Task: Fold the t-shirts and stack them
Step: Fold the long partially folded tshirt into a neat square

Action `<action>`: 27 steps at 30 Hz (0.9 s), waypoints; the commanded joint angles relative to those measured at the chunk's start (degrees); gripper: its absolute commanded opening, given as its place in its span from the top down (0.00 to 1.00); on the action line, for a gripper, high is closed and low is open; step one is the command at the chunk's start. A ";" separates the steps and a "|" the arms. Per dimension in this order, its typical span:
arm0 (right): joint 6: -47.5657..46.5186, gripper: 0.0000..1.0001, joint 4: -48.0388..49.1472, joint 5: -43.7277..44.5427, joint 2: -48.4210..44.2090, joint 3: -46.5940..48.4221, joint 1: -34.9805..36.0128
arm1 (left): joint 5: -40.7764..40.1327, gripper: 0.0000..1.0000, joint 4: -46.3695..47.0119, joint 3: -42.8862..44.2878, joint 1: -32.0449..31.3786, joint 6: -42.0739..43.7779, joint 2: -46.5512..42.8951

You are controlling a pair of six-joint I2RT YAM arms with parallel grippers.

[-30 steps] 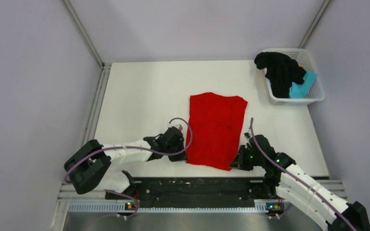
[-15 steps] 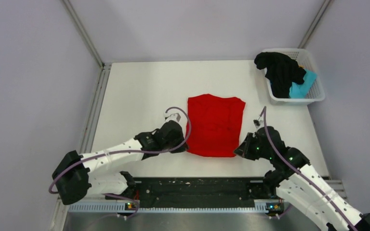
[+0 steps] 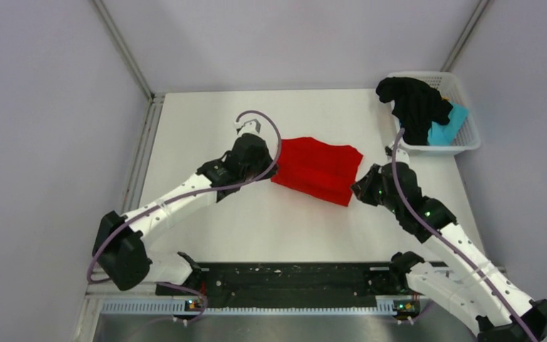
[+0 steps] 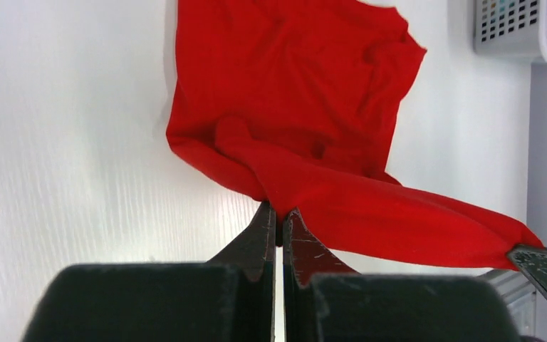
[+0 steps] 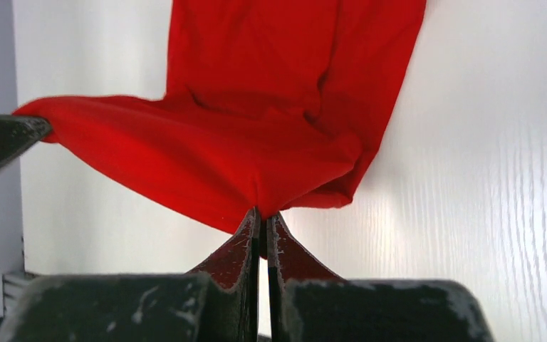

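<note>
On the white table (image 3: 206,128), the red t-shirt (image 3: 318,171) lies half-folded at centre, its lifted edge clamped by the left gripper (image 4: 279,214) and the right gripper (image 5: 262,214). In the far-right lattice basket (image 3: 463,89), the black t-shirt (image 3: 413,103) hides most of the teal t-shirt (image 3: 445,130).

On the table (image 3: 206,135), the t-shirt (image 3: 317,169) lies between left tool (image 3: 270,175) and right tool (image 3: 356,192); basket (image 3: 438,148) far right.

A white counter (image 3: 206,128) sits enclosed by plain pale grey walls (image 3: 43,107), with metal posts (image 3: 121,50) running up both far corners.
</note>
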 commanded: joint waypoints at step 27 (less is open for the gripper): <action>-6.72 0.98 29.48 0.42 36.19 6.63 -22.93 | 5.21 0.89 2.58 35.48 14.92 11.20 41.01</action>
